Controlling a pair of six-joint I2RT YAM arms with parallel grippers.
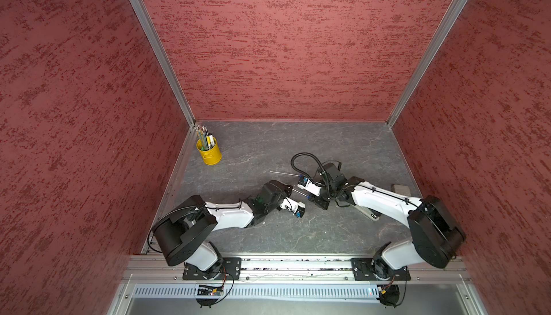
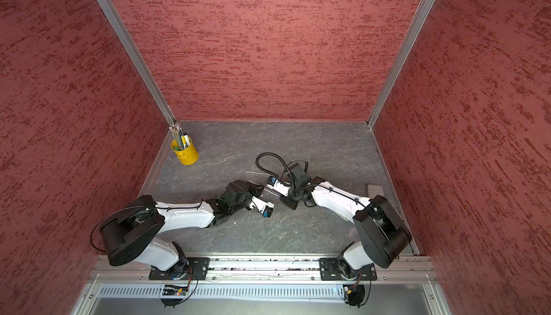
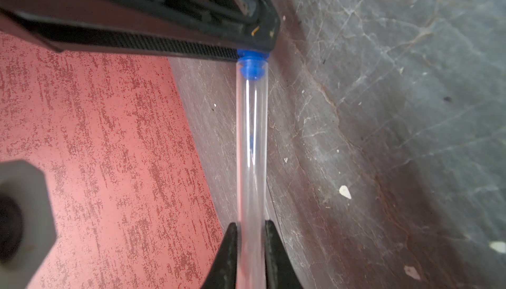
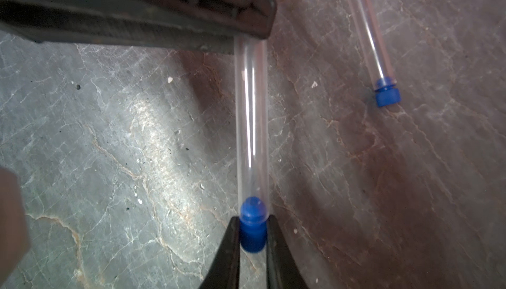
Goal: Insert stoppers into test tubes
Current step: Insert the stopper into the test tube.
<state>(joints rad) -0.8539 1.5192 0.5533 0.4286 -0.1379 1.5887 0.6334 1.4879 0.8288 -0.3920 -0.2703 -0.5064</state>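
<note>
1 test tube point(image 4: 368, 33) (stoppered) lies near right pincer point(image 4: 252, 235).

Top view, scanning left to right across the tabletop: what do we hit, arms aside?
yellow cup → lying test tube → held test tube → grey block

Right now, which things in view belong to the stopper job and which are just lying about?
Job:
- held test tube in left claw
- blue stopper in right claw, tip inside that tube's mouth
- second tube lying on the table, second stopper in its end

Lying about:
- yellow cup with pens
- grey block
</note>
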